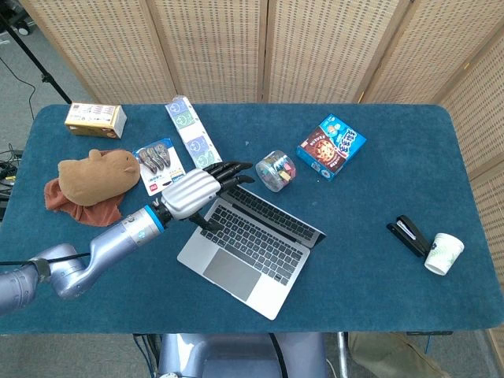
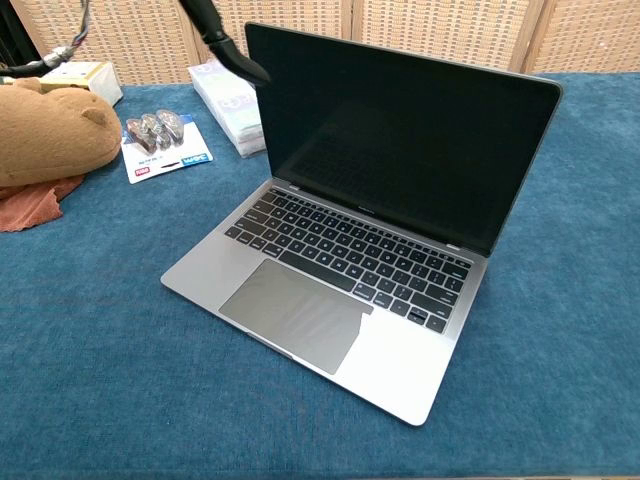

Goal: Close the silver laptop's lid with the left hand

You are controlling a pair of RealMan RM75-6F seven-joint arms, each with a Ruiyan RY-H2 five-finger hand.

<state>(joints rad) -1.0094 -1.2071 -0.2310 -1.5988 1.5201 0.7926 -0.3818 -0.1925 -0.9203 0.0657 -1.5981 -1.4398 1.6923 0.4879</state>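
The silver laptop (image 1: pixel 253 241) (image 2: pixel 352 262) stands open in the middle of the blue table, its dark screen (image 2: pixel 400 140) upright. My left hand (image 1: pixel 202 190) hovers at the lid's left top corner, its dark fingers stretched flat and apart over that corner, holding nothing. In the chest view only one black fingertip (image 2: pixel 228 45) shows, right at the lid's upper left edge. Whether it touches the lid I cannot tell. The right hand is out of both views.
Left of the laptop lie a brown plush toy (image 1: pixel 94 175) on a red cloth, a blister card (image 1: pixel 160 161) and a long white box (image 1: pixel 193 134). Behind it stand a clear jar (image 1: pixel 275 170) and a blue cookie box (image 1: pixel 331 146). A stapler (image 1: pixel 408 235) and paper cup (image 1: pixel 443 253) sit far right.
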